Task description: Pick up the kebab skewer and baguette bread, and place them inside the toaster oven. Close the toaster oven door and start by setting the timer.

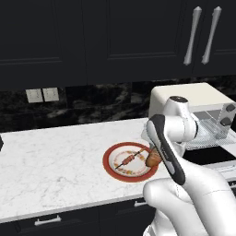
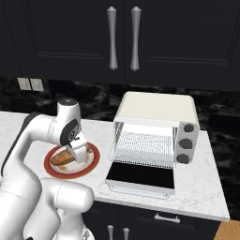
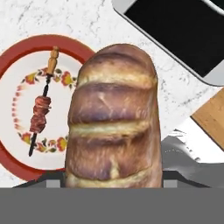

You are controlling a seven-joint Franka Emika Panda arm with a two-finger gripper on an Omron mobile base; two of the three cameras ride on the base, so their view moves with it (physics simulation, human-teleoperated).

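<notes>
Baguette bread (image 3: 113, 118) looms closest in the hand view, its long axis running straight away from the camera along the line of the gripper, scored crust up, the far rounded end pointing toward the open toaster oven door (image 3: 175, 37). From the right base view the gripper (image 2: 76, 153) is clamped on that loaf (image 2: 62, 158), which lies roughly level above the red-rimmed plate (image 2: 93, 159), its free end pointing left, away from the oven. In the left base view the loaf (image 1: 153, 160) shows as a brown lump at the plate's right edge, partly hidden by the arm. Beside it on the plate (image 3: 17, 57) lies the kebab skewer (image 3: 40, 109), long axis nearly parallel to the bread, pale handle toward the far rim, reddish meat chunks near its middle, dark tip toward the near rim. On the marble counter (image 1: 55, 156), to the right of the plate, stands the cream toaster oven (image 2: 157, 133), door (image 2: 140, 177) folded down flat, wire rack (image 2: 145, 146) showing, three dark knobs (image 2: 186, 143) on its right.
</notes>
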